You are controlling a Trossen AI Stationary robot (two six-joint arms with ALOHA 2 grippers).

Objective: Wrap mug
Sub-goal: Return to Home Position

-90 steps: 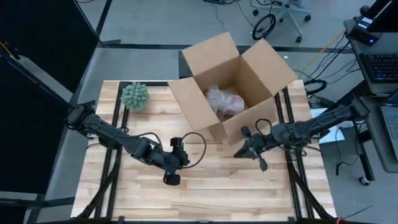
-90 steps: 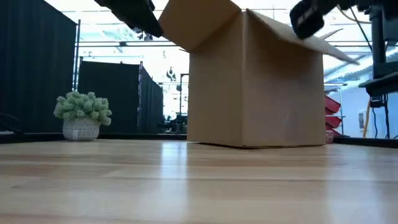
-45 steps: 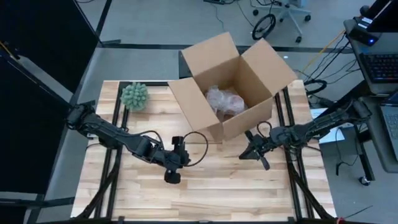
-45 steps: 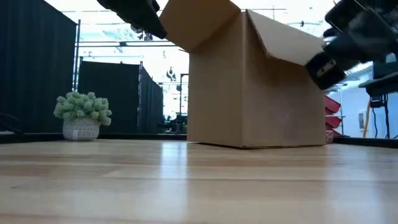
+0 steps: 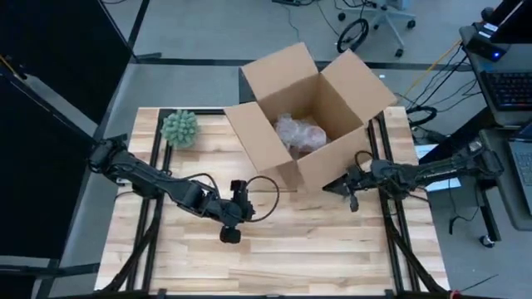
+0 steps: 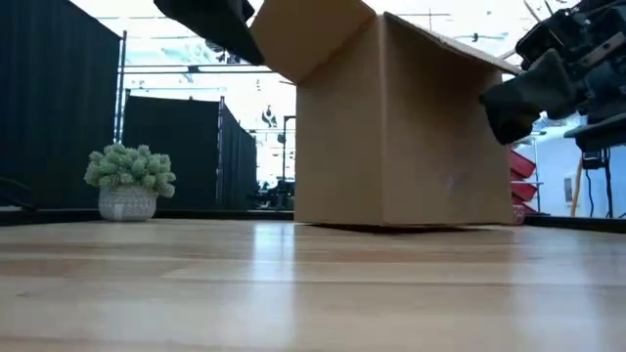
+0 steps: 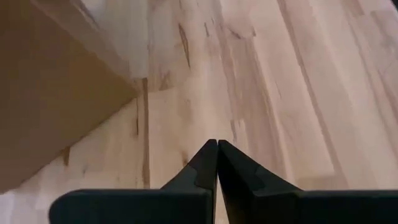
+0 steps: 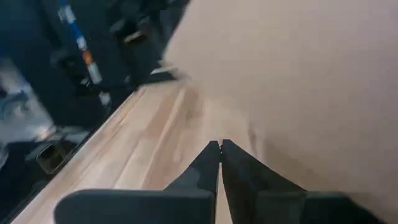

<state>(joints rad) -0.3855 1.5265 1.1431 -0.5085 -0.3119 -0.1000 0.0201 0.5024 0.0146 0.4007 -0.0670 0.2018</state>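
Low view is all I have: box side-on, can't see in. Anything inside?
Observer: Yes. The high view shows a bubble-wrapped bundle lying in the open cardboard box.
Operator: Left gripper state?
Observer: Left gripper is shut and empty, over bare table in front of the box.
Operator: And the right one?
Observer: Right gripper is shut on nothing, close beside the box's wall on the table's right side.
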